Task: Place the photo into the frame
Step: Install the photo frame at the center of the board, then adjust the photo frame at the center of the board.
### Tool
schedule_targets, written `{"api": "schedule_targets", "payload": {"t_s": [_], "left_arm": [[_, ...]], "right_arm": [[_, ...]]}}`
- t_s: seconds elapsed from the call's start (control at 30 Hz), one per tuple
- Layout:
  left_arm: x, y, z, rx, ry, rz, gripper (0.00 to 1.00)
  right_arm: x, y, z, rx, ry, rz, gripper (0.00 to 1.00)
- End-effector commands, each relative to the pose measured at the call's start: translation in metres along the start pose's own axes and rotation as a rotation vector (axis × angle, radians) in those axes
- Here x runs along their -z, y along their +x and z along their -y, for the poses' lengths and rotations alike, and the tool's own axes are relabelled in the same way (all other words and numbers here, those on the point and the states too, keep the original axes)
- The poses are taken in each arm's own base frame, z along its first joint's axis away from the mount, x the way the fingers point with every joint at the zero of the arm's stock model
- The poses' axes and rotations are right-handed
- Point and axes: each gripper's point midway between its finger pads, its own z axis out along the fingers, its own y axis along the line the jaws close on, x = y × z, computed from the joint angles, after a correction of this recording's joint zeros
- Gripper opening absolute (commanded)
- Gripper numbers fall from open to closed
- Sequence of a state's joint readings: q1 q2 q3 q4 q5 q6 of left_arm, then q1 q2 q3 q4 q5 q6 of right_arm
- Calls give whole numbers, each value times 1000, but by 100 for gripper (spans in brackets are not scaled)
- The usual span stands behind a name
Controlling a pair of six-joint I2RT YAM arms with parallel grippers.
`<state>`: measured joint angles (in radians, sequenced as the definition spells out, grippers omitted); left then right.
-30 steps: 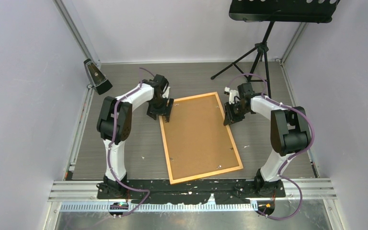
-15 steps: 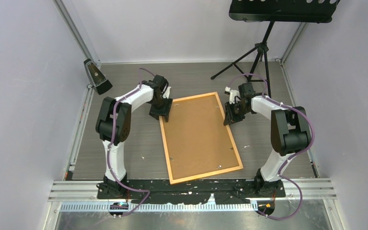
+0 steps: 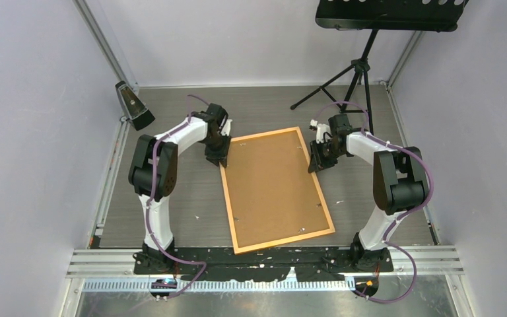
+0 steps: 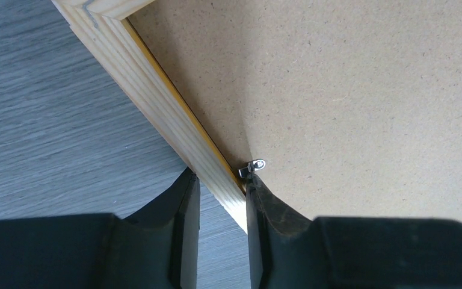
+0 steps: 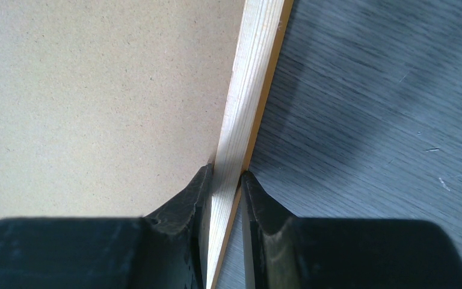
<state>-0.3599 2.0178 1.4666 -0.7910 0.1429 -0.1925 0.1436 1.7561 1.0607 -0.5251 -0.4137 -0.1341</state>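
The frame (image 3: 228,198) lies back-up on the table, its opening filled by the brown backing board (image 3: 274,185). The photo is hidden. My left gripper (image 3: 218,158) is down at the left rail near the far-left corner. In the left wrist view its jaws (image 4: 219,180) stand on either side of the pale rail (image 4: 156,96), both tips touching it, the inner one beside a small metal clip (image 4: 254,165). My right gripper (image 3: 315,165) is at the right rail near the far-right corner. In the right wrist view it (image 5: 225,174) is shut on that rail (image 5: 249,78).
A black music stand on a tripod (image 3: 356,72) rises at the back right. A small black wedge-shaped device (image 3: 134,105) sits at the far left by the wall. Pale walls close in on three sides.
The left gripper's jaws have closed in on the frame's left rail, and the left wrist has shifted slightly left. The right arm and the frame have not moved.
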Motion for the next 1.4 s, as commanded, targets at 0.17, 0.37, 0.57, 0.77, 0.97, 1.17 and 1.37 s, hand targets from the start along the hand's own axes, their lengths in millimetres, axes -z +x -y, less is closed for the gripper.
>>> {"api": "schedule_targets", "payload": {"t_s": [0.17,0.37,0.57,0.77,0.97,1.17,1.37], "left_arm": [[12,-4,-5,-42,-11,20,38],[40,-14,-1,-67,-5,71,73],[80,-27,0,-173,-10,172,87],[87,-31,-5,-258,-32,162,91],[62,-14,-12,-298,-24,54,91],[44,15,-14,-270,-4,-29,91],[32,28,-28,-282,-57,-59,90]], "right_arm": [[9,-11,-9,38,-41,32,6],[10,-19,-1,97,-15,6,6],[9,-28,0,272,-71,-76,6],[-1,-37,-10,449,-115,-159,6],[-15,-73,-27,643,-107,-179,6],[-25,-98,-34,782,-129,-181,6],[-29,-115,-31,888,-124,-207,6]]}}
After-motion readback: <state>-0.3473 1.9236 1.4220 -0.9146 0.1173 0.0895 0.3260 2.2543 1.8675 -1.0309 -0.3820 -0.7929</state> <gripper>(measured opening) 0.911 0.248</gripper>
